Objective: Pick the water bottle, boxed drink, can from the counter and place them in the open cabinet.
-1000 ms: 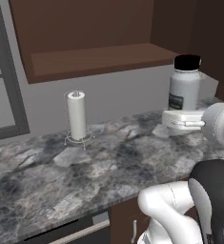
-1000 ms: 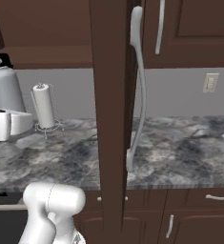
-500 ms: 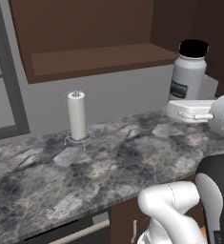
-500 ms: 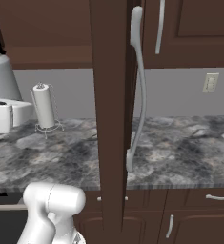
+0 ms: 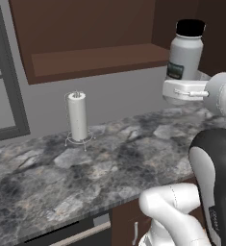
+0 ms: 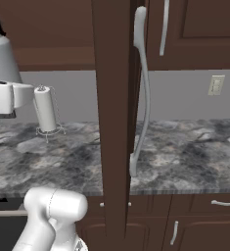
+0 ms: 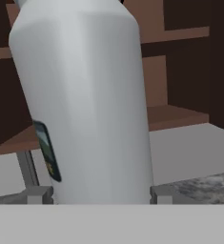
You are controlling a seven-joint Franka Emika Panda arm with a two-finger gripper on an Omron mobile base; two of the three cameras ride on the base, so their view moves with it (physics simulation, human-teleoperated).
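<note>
with the jaws clamped on it, the water bottle [image 5: 186, 52] hangs above the counter [image 5: 119, 158]

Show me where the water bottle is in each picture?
Left base view: water bottle at upper right, lifted off the counter, gripper shut on its base.
Right base view: bottle at the far left edge, cut off.
Hand view: bottle fills the middle, close up, tilted.
Shared landmark: the cabinet shelf behind it, seen in all three; the paper towel roll shows in both base views.
</note>
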